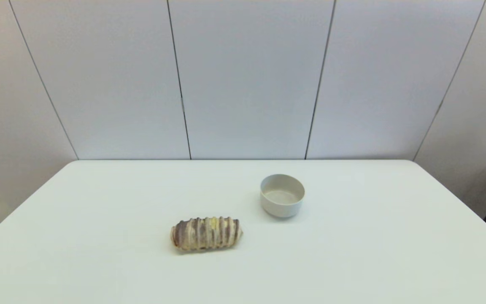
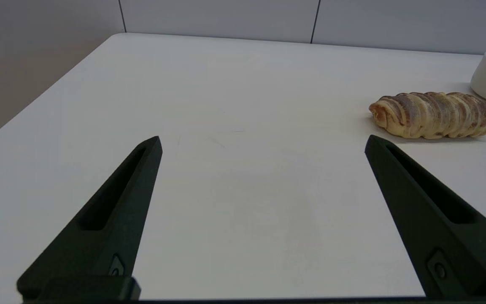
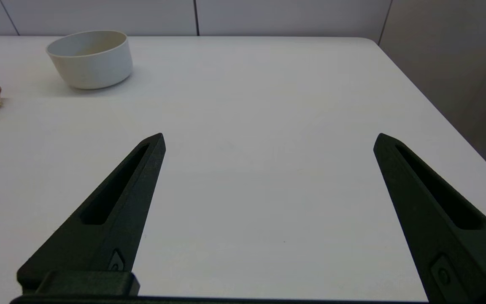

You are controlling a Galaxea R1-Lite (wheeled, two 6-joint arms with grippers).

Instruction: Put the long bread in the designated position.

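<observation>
A wall of pale grey panels (image 1: pixel 247 76), split by thin dark vertical seams, fills the upper half of the head view and closes off the room behind the table. Below it, the broad white matte table (image 1: pixel 99 270) with rounded far corners takes up the whole lower half of the frame, its top smooth and plain. At the far right edge of the head view, past the table's side, a strip of darker clutter shows, too small to make out. Right of centre in the frame stands a round off-white bowl with straight walls (image 1: pixel 282 195), upright and hollow side up. Lower and to the left of it, just below the middle of the frame, lies the long bread (image 1: pixel 206 233), an oblong tan-yellow loaf with dark brown-purple crosswise stripes, resting flat on the table with its length running across the picture, near the bowl but apart from it. Neither arm reaches into the head view. The left gripper (image 2: pixel 262 143) hangs over bare table, its black fingers spread wide and holding nothing; the right gripper (image 3: pixel 268 139) is likewise released over bare table.
</observation>
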